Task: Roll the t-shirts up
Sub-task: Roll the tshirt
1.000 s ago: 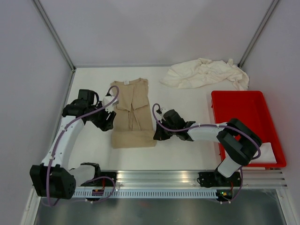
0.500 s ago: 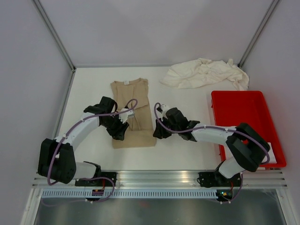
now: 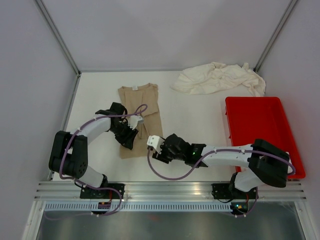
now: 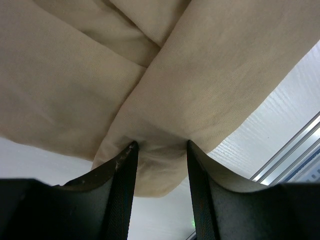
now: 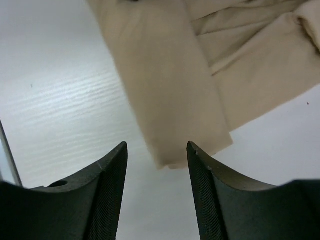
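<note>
The tan t-shirt [image 3: 142, 107], folded into a long strip with its white neck label at the far end, lies left of the table's centre. My left gripper [image 3: 128, 141] is at its near left corner. In the left wrist view the gripper [image 4: 160, 145] is partly shut, with the tan hem [image 4: 160, 170] bunched between the fingertips and draped over them. My right gripper [image 3: 155, 150] is at the near right corner. In the right wrist view it [image 5: 157, 145] is open and empty, the shirt corner [image 5: 172, 150] just ahead of it. The cream-white t-shirts [image 3: 220, 77] lie crumpled at the back right.
A red plastic tray [image 3: 260, 107] stands along the right side, behind the right arm's elbow. An aluminium rail [image 3: 170, 190] runs along the near edge. White walls with metal posts close in the left, back and right.
My left gripper swung in from the shirt's left side onto its near left corner. My right gripper moved from the shirt's right edge down to its near right corner.
</note>
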